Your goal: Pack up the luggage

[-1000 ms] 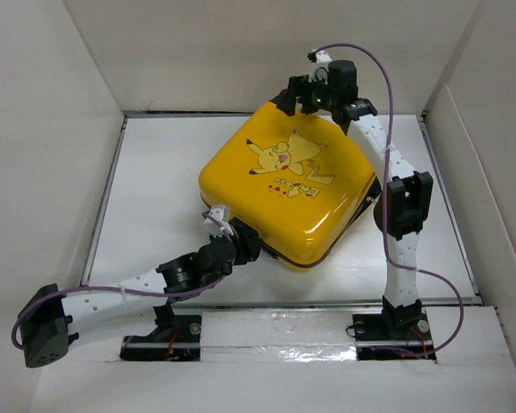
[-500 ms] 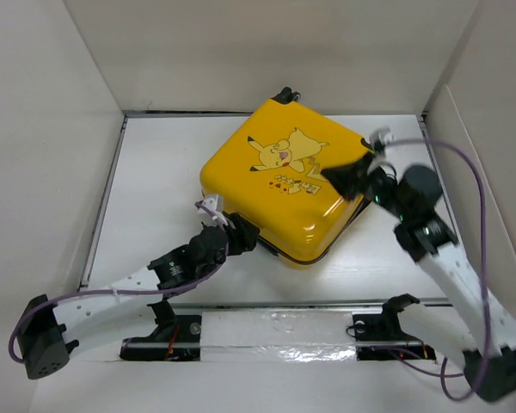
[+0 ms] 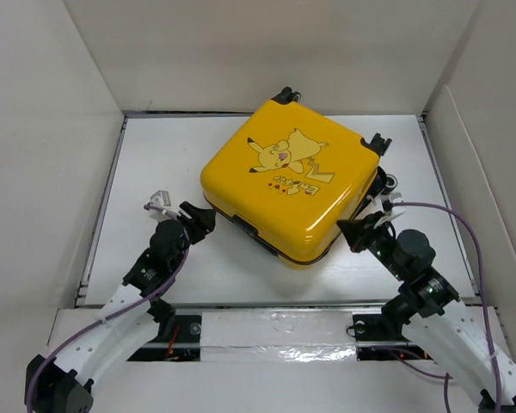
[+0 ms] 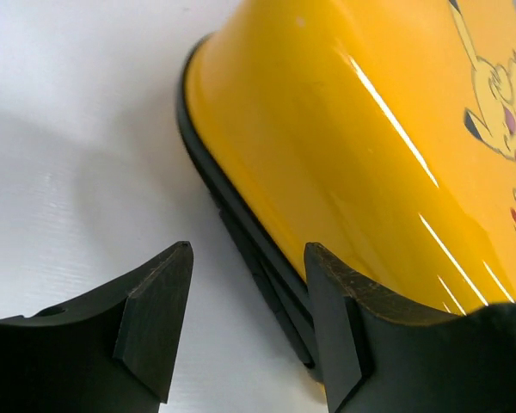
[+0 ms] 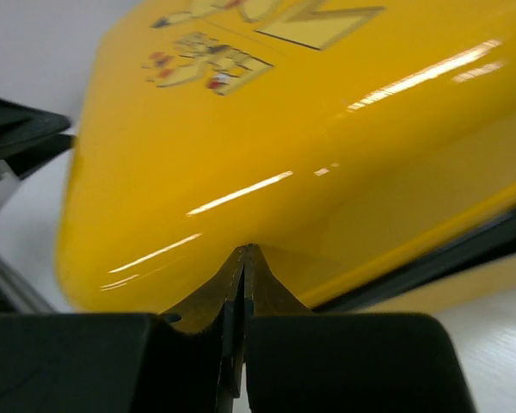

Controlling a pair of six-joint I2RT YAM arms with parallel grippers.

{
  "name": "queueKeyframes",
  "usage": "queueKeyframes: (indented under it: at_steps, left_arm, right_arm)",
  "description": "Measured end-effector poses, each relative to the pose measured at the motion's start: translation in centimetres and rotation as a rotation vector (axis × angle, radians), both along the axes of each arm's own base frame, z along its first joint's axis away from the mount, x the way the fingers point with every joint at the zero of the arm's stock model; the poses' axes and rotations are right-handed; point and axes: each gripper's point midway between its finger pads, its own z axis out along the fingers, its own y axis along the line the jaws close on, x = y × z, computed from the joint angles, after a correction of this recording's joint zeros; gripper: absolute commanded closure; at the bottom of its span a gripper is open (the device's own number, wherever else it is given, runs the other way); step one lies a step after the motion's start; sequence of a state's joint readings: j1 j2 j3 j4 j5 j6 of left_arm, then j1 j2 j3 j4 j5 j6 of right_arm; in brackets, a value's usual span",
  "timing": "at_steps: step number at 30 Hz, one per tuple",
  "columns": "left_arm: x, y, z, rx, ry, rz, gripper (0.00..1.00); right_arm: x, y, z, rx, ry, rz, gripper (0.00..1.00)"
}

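Two grippers: left gripper and right gripper, both close beside the luggage, neither holding anything.
Left pincer: jaws partway apart, empty, pointed at the near-left side, just short of the seam.
Right pincer: fingers pressed flat together on nothing, tip by the near-right side; whether touching the shell, impossible to tell.
Place of the luggage: flat on the table, toward the far side, printed face up, turned cornerwise to the arms.
Step in hand: judged late; lid down on the base, so probably closing or checking the seam rather than loading.
Next move: probably calls for finding the zipper pull, not made out here, then a narrow pinch run along the seam.
Shell: hard, glossy yellow, domed, with rounded corners and streaks of reflected light; likely slippery under the fingers.
Seam: black matte band round the middle, with a darker bulge on the near side.
Wheels: small, black, at the far corners.
Table surface: white, matte, faintly ribbed.
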State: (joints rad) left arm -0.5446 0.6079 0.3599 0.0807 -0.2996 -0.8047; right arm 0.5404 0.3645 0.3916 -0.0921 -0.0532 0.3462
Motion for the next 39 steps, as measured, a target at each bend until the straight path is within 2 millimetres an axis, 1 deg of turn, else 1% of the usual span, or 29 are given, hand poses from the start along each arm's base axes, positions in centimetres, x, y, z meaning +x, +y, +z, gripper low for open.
queueKeyframes:
  at_steps: [2, 3, 5, 7, 9, 10, 11, 13, 14, 16, 18, 21, 23, 24, 26, 29, 33, 34, 36, 39]
  left_arm:
    - [0.4, 0.9, -0.5, -0.005, 0.015, 0.028, 0.44]
    - [0.8, 1.4, -0.5, -0.015, 0.017, 0.049, 0.44]
    - [2.3, 2.6, -0.2, -0.045, 0.005, 0.104, 0.43]
    - [4.3, 4.0, 0.0, -0.079, 0.006, 0.156, 0.43]
    - [6.9, 5.5, 0.2, -0.12, 0.015, 0.204, 0.44]
    - [7.8, 6.0, 0.4, -0.134, 0.014, 0.215, 0.45]
    - [9.7, 6.7, 0.1, -0.151, 0.027, 0.232, 0.46]
    - [12.0, 6.4, -0.6, -0.163, 0.054, 0.213, 0.45]
    - [13.1, 5.9, -0.9, -0.168, 0.062, 0.194, 0.45]
    - [14.6, 4.8, -1.6, -0.173, 0.069, 0.164, 0.44]
    - [16.1, 4.6, -1.9, -0.175, 0.076, 0.157, 0.44]
    - [19.5, 3.2, -2.0, -0.175, 0.091, 0.099, 0.44]
    - [21.3, 2.1, -2.4, -0.174, 0.099, 0.05, 0.44]
    - [21.8, 1.7, -2.7, -0.174, 0.101, 0.037, 0.44]
    - [22.0, 1.5, -3.0, -0.176, 0.1, 0.031, 0.44]
    - [21.7, 1.3, -2.6, -0.18, 0.073, 0.024, 0.44]
    - [19.8, 1.7, -1.5, -0.201, 0.002, 0.039, 0.45]
    - [18.7, 2.0, -1.3, -0.203, -0.008, 0.048, 0.45]
    - [17.1, 2.6, -0.6, -0.205, -0.042, 0.072, 0.45]
    - [14.7, 2.8, 0.6, -0.209, -0.097, 0.083, 0.45]
  right_arm:
    - [1.1, -1.2, -0.8, -0.028, 0.058, -0.095, 0.95]
    - [1.8, -2.0, -1.2, -0.042, 0.087, -0.153, 0.95]
    - [3.3, -3.7, -1.9, -0.067, 0.132, -0.267, 0.96]
    - [4.8, -5.8, -2.8, -0.089, 0.181, -0.383, 0.97]
    - [6.1, -7.9, -3.5, -0.101, 0.218, -0.485, 0.97]
    - [6.7, -8.9, -4.0, -0.107, 0.238, -0.528, 0.97]
    - [7.1, -9.8, -4.6, -0.113, 0.258, -0.562, 0.97]
    - [7.8, -11.5, -5.6, -0.119, 0.296, -0.626, 0.97]
    - [7.9, -12.1, -5.9, -0.12, 0.306, -0.644, 0.97]
    - [8.1, -13.3, -6.6, -0.116, 0.321, -0.688, 0.97]
    - [8.2, -13.9, -6.6, -0.103, 0.311, -0.71, 0.96]
    - [8.5, -14.6, -7.4, -0.088, 0.309, -0.734, 0.95]
    - [9.0, -14.3, -8.2, -0.09, 0.326, -0.719, 0.94]
    - [9.4, -14.0, -9.0, -0.096, 0.348, -0.703, 0.94]
    - [10.1, -13.0, -10.5, -0.114, 0.398, -0.645, 0.94]
    - [10.9, -10.8, -12.7, -0.153, 0.462, -0.538, 0.94]
    - [11.5, -9.8, -15.8, -0.273, 0.562, -0.468, 0.97]
    - [11.9, -9.5, -16.4, -0.295, 0.577, -0.454, 0.98]
    - [13.4, -9.1, -16.2, -0.301, 0.568, -0.448, 0.97]
    - [15.2, -8.0, -15.9, -0.298, 0.529, -0.412, 0.97]
